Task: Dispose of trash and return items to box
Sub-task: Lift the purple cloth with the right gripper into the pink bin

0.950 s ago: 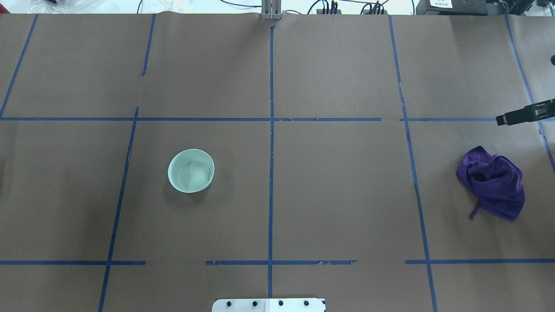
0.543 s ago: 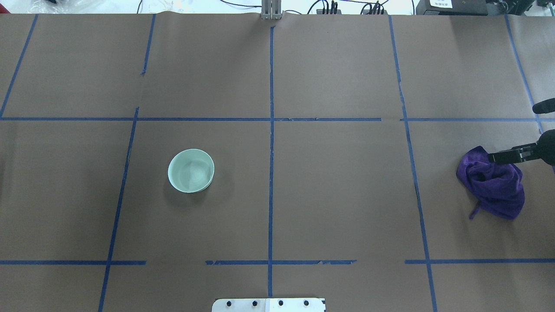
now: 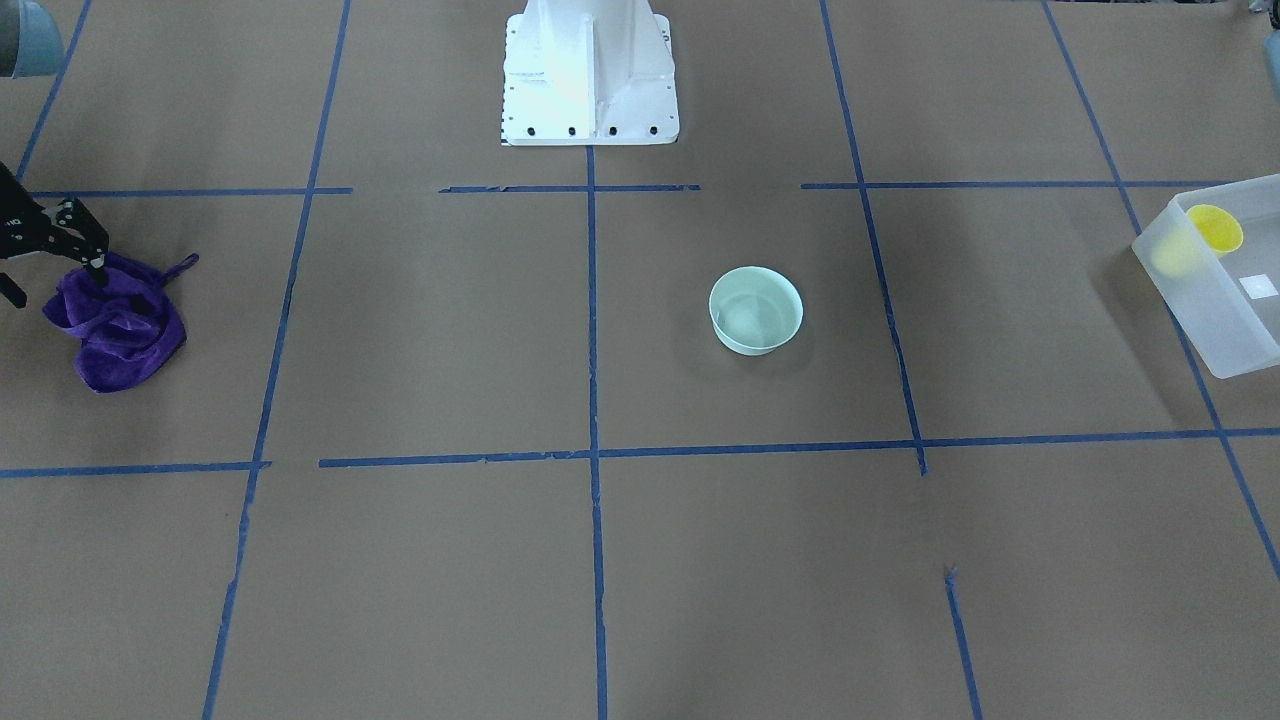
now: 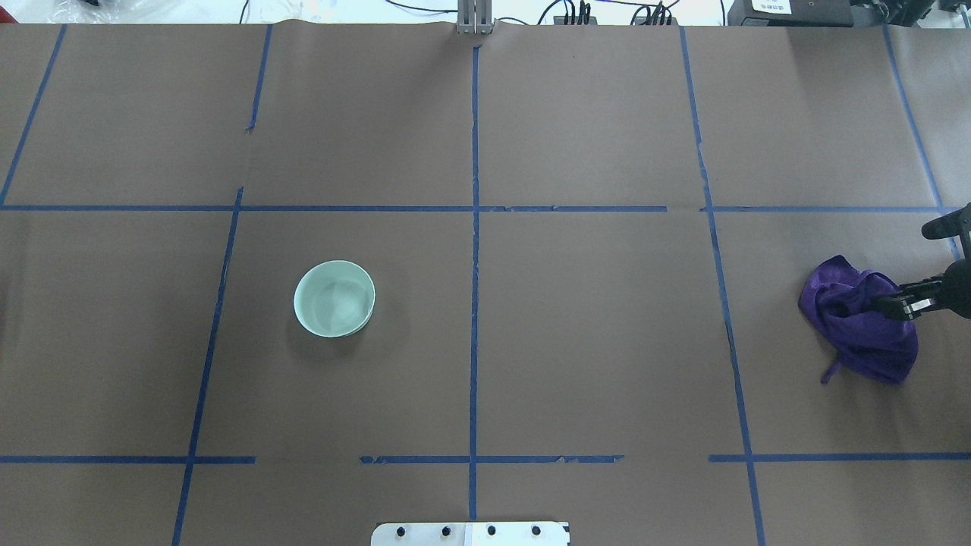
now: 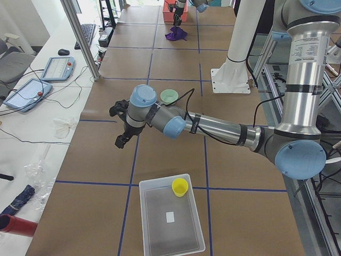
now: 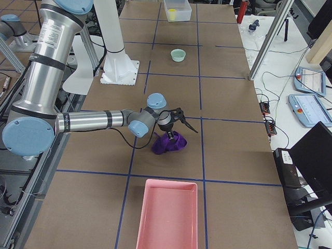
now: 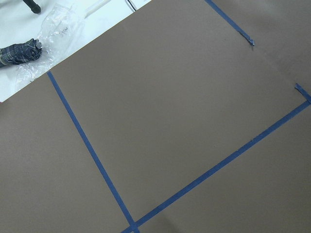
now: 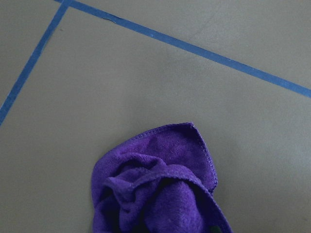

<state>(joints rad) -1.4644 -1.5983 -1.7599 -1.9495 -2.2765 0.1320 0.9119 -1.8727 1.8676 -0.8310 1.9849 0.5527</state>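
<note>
The pale mint-green bowl (image 4: pixel 334 298) stands upright and alone on the brown paper left of centre; it also shows in the front view (image 3: pixel 756 309). The yellow cup (image 3: pixel 1215 228) stands inside the frosted box (image 3: pixel 1190 290) at the table's left end, also seen from the left (image 5: pixel 179 186). My right gripper (image 4: pixel 906 265) is closing at the right edge, one finger over the crumpled purple cloth (image 4: pixel 857 326), the other beyond it. My left gripper (image 5: pixel 120 125) shows only in the left side view, over bare paper; it is open.
A pink tray (image 6: pixel 167 212) lies at the table's right end, past the cloth. The white robot base (image 3: pixel 588 70) stands at the near middle edge. Clear plastic wrap (image 7: pixel 53 24) lies off the table's far edge. Blue tape lines grid the paper.
My right gripper has moved from beyond the purple cloth toward the robot and down, so that one finger now hovers over the cloth's top. The bowl has not moved.
</note>
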